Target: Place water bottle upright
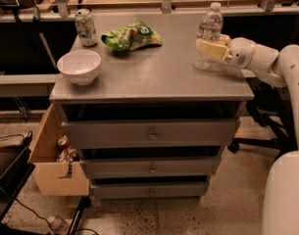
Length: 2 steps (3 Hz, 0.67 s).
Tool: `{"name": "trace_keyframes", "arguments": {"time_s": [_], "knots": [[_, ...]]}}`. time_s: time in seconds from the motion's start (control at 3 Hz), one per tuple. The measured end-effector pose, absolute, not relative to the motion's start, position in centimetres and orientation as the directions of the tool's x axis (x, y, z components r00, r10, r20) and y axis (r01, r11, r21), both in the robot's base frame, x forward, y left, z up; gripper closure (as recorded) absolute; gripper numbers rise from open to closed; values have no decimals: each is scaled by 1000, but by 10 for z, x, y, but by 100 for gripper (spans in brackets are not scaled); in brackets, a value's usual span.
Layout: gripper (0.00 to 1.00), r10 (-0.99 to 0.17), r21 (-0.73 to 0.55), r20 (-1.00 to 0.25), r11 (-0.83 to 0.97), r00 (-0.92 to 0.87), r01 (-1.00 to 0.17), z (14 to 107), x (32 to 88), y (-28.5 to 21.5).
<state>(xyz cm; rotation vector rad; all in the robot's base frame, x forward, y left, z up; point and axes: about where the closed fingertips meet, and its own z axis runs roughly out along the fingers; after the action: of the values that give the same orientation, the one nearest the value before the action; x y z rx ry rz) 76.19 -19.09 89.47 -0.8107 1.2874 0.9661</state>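
Note:
The water bottle (pixel 210 23) is clear plastic with a white cap. It stands upright on the right side of the grey cabinet top (pixel 154 77). My gripper (pixel 209 47) reaches in from the right at the bottle's lower half. One pale yellow finger (pixel 208 49) lies across the bottle's front and the other sits behind it. The gripper is shut on the bottle, whose base is at the surface.
A green-white soda can (pixel 85 27) stands at the back left, a green chip bag (pixel 131 35) lies at the back middle, and a white bowl (pixel 80 66) sits at the front left. A cardboard box (pixel 53 163) hangs at the cabinet's left side. Drawers face front.

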Motion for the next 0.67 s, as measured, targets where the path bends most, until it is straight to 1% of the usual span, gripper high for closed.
{"name": "trace_keyframes", "arguments": {"time_s": [0.33, 0.67], "knots": [[83, 127, 33, -992, 398, 19, -917, 900, 762, -191], [53, 127, 33, -992, 398, 19, -917, 900, 762, -191]]}}
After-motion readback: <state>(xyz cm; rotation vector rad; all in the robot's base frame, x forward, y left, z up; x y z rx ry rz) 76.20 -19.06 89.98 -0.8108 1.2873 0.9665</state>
